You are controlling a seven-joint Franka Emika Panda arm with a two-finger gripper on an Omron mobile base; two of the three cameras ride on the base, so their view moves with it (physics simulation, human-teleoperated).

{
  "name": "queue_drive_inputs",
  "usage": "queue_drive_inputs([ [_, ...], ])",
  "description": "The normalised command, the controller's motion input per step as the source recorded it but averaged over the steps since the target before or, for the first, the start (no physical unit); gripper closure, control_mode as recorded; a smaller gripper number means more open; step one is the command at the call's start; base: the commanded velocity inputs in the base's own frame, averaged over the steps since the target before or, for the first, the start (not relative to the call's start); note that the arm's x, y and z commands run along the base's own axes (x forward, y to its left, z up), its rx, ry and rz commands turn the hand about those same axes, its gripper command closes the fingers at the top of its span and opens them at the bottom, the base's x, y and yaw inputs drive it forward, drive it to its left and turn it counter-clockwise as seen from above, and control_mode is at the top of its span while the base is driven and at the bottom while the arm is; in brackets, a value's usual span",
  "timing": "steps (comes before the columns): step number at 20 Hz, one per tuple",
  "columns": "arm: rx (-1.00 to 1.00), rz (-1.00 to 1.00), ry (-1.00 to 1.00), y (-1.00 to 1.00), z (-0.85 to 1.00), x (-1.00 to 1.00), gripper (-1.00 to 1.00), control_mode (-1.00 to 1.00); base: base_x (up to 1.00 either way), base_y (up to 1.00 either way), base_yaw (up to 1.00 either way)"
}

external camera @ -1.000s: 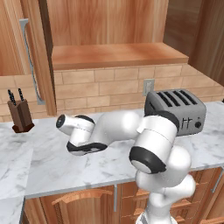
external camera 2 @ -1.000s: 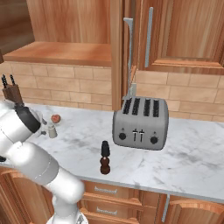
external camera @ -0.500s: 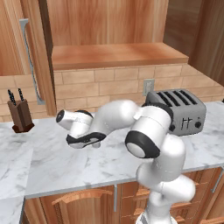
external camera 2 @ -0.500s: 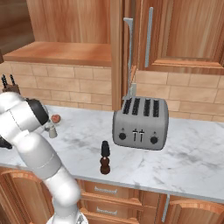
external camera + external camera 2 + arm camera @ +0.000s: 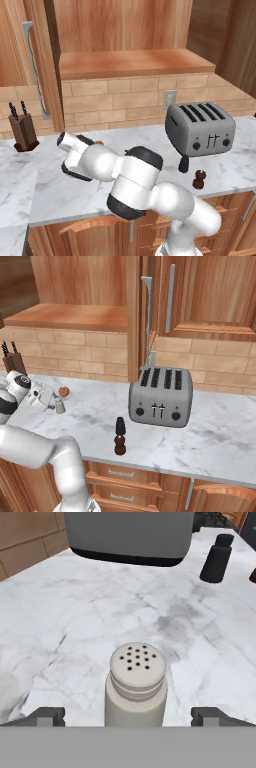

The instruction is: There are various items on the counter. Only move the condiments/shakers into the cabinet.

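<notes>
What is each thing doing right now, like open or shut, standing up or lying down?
gripper: open, a fingertip on each side of the grey shaker, not squeezing it.
light grey shaker: upright on the counter.
black shaker: upright beside the toaster.
pepper mill: upright near the counter's front edge.
cabinet door: open.
cabinet shelf: bare, no shaker on it yet.
red ball: resting on the counter.

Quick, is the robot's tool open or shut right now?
Tool: open, holding nothing; the light grey shaker stands between its fingertips.
</notes>
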Motion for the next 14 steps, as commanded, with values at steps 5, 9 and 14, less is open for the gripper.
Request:
queue_drive_inputs([
  [5,-0.09,-0.12,0.00,-0.22,0.00,0.06,-1.00,-1.00,0.00,0.00,0.00],
  [9,-0.07,-0.06,0.00,-0.44,0.00,0.00,-1.00,-1.00,0.00,0.00,0.00],
  [14,-0.04,-0.02,0.00,-0.34,-0.04,-0.01,-1.00,-1.00,0.00,0.00,0.00],
])
